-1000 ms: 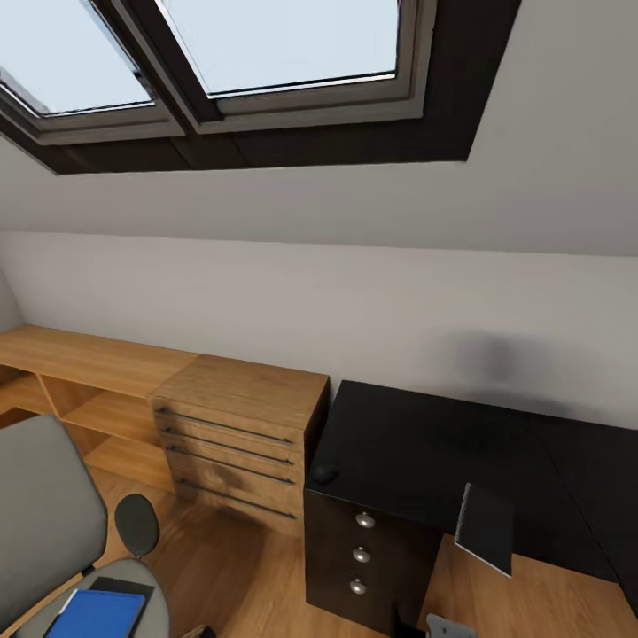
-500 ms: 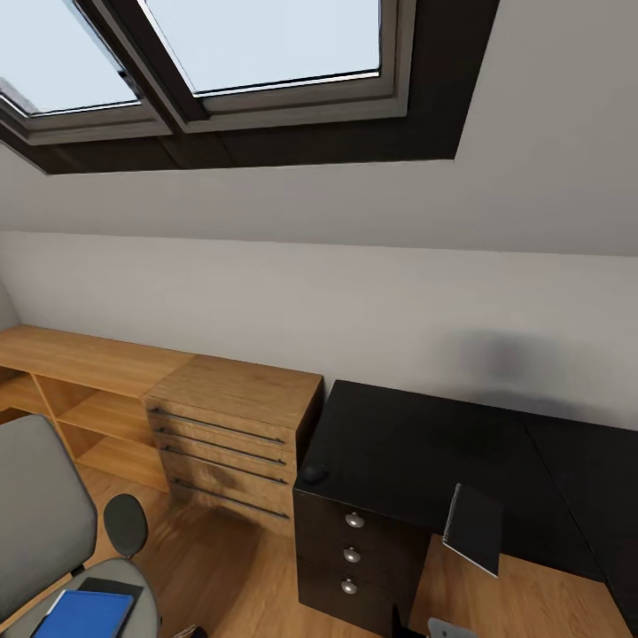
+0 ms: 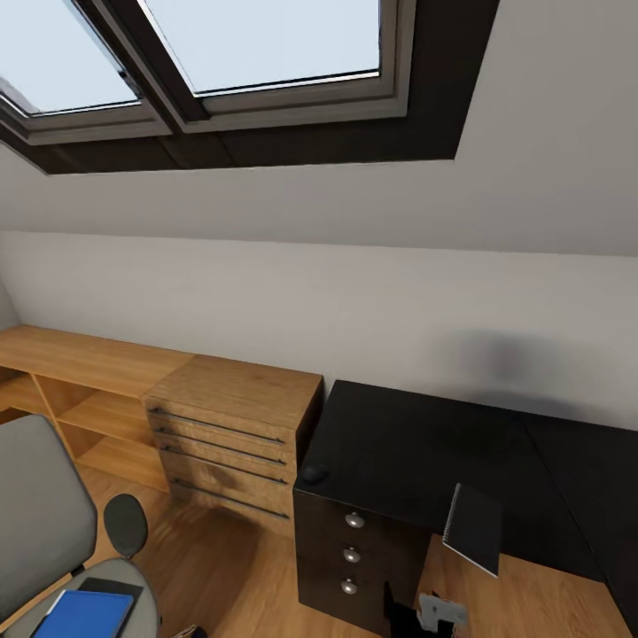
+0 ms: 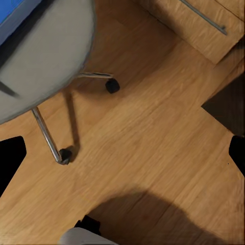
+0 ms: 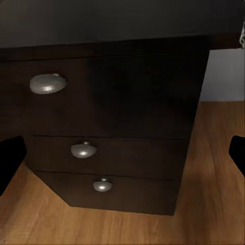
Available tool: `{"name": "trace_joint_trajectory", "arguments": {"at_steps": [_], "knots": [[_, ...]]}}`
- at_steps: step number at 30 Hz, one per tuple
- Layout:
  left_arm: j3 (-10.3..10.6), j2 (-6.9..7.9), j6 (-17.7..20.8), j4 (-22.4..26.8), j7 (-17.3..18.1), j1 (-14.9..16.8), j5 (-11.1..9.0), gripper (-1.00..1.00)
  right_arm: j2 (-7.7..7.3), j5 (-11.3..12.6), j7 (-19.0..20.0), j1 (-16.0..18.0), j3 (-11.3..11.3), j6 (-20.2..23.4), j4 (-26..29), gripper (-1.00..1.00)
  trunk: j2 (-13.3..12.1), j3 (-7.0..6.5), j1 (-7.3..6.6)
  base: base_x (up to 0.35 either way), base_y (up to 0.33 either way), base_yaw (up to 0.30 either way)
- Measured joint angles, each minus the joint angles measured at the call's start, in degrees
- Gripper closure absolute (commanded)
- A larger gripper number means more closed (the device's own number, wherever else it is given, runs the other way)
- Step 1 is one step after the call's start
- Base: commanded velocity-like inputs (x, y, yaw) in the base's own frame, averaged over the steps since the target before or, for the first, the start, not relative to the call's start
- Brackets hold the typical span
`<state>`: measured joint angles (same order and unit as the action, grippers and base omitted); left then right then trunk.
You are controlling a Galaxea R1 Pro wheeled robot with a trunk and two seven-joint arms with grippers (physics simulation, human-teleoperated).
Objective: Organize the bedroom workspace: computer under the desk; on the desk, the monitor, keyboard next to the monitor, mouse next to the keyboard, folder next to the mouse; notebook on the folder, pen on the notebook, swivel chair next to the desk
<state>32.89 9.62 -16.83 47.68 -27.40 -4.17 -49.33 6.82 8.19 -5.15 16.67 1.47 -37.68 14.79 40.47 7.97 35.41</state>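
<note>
Not much of this one looks done yet, going by what's visible. The small dark grey oval mouse (image 3: 314, 474) already sits on the long glossy black desk (image 3: 416, 452), right at its near left corner above the black drawer unit with three round silver knobs (image 5: 107, 143). A thin dark grey notebook with white page edges (image 3: 477, 528) hangs over the desk's near edge, tilted, so I'd say it needs repositioning. The flat bright blue folder (image 3: 81, 615) still lies on the seat of the grey padded swivel chair (image 3: 40, 523), low at the near left, with a dark flat thing under or beside it that I can't identify. So folder, stacking, pen and chair all look left to do.

Both sets of fingers sit wide apart with nothing between them: the left gripper (image 4: 122, 158) over bare wooden floor by the chair's chrome base and casters, the right gripper (image 5: 122, 158) facing the drawer fronts.

Room-wise, there's open floor between chair and drawers. The light wooden drawer chest (image 3: 232, 439) butts up against the desk's left end, and the sloped ceiling with skylights hangs above.
</note>
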Motion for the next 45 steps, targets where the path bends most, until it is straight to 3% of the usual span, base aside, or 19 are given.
{"name": "trace_joint_trajectory", "arguments": {"at_steps": [2,3,8,9,10,11,13,16,24,29,34,36,45], "knots": [[0.0,-0.13,0.2,3.2,-0.1,0.0,0.7,-1.0,0.71,-0.2,-0.1,0.0,0.0,1.0,3.5,-1.0,0.0,-0.01,0.0,0.0,0.0,0.0],[-0.1,-0.16,1.1,7.8,-0.9,0.0,2.3,-1.0,1.44,-0.5,-0.2,0.1,0.1,5.2,8.0,-1.0,0.0,-0.02,0.0,0.0,0.0,0.0],[-0.2,-0.15,1.1,8.2,-0.9,0.0,2.2,-1.0,1.45,-0.4,-0.2,0.1,0.0,5.3,8.2,-1.0,0.0,0.0,0.0,0.0,0.0,0.0],[-0.2,-0.17,2.2,10.8,-1.6,0.0,3.1,-1.0,1.67,-0.4,-0.3,0.2,0.0,8.4,10.0,-1.0,0.0,0.0,0.0,0.0,0.0,0.0],[-1.6,-0.66,8.0,16.0,-4.3,0.1,3.8,-1.0,1.7,0.3,-0.3,2.3,-0.1,16.3,12.2,-1.0,0.0,-0.02,0.0,0.0,0.0,0.0],[-4.0,-1.59,16.4,24.0,-8.2,0.7,4.2,-1.0,1.73,2.0,-0.3,6.3,-0.2,28.6,15.3,-1.0,0.0,-0.01,0.0,0.0,0.0,0.0],[-8.6,-3.42,28.7,35.1,-12.9,4.2,5.1,-1.0,1.78,5.4,-0.3,14.0,-0.4,46.7,19.0,-1.0,0.0,-0.04,0.0,0.0,0.0,0.0],[-11.1,-4.59,37.6,39.8,-14.9,9.1,5.2,-1.0,1.65,7.1,-2.4,20.3,-0.8,58.1,20.6,-1.0,0.0,-0.04,0.0,0.0,0.0,0.0],[-11.2,-4.78,39.1,39.8,-15.2,10.0,5.5,-1.0,1.48,7.2,-6.7,21.4,-1.2,57.4,20.6,-1.0,0.0,-0.02,0.0,0.0,0.0,0.0],[-11.0,-4.76,39.2,39.8,-15.1,10.0,5.6,-1.0,1.44,7.2,-7.1,21.4,-1.1,57.2,20.6,-1.0,0.0,-0.02,-0.01,0.084,0.0,0.0],[-8.3,-4.76,39.2,39.8,-15.2,10.0,5.5,-1.0,1.44,7.1,-7.3,21.4,-1.1,57.1,20.5,-1.0,0.0,-0.01,-0.03,0.279,-0.01,0.115],[-5.9,-4.76,39.2,39.8,-15.3,10.0,5.6,-1.0,1.37,7.0,-7.2,21.4,-1.1,57.0,20.5,-1.0,0.0,-0.01,-0.02,0.147,-0.029,0.246],[-5.6,-4.67,39.2,39.7,-15.5,10.0,5.5,-1.0,1.27,6.9,-7.2,21.4,-1.1,56.9,20.2,-1.0,0.0,0.04,0.0,0.023,-0.005,0.258]]}}
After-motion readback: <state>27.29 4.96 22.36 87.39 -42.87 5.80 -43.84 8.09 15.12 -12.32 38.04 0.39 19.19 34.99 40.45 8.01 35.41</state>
